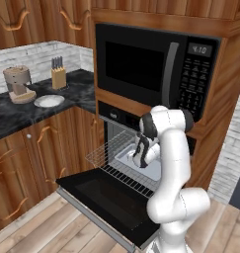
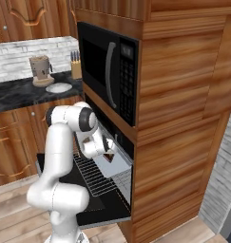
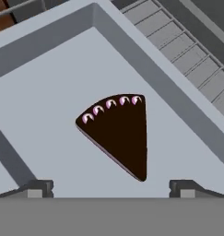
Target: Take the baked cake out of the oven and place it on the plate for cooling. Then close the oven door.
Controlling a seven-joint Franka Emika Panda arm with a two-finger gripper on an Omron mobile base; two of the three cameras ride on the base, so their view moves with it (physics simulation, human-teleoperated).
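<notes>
The baked cake (image 3: 118,132), a dark brown wedge with pale dots along its wide edge, lies on the pale grey baking tray (image 3: 49,87). My gripper (image 3: 111,189) hangs just above it, open, and the slice lies on the tray ahead of the two fingertips (image 3: 39,188). The tray (image 1: 152,169) rests on a wire rack pulled out of the black oven (image 1: 122,129). The oven door (image 1: 104,197) lies dropped open and flat. My gripper (image 1: 140,159) points down over the tray. The white plate (image 1: 49,101) sits on the dark counter at the left, also visible as the plate (image 2: 59,88).
A tan coffee machine (image 1: 18,84) and a wooden knife block (image 1: 58,75) stand behind the plate. The black microwave (image 1: 151,64) sits directly above the oven. Wooden cabinets line the wall below the counter (image 1: 13,116).
</notes>
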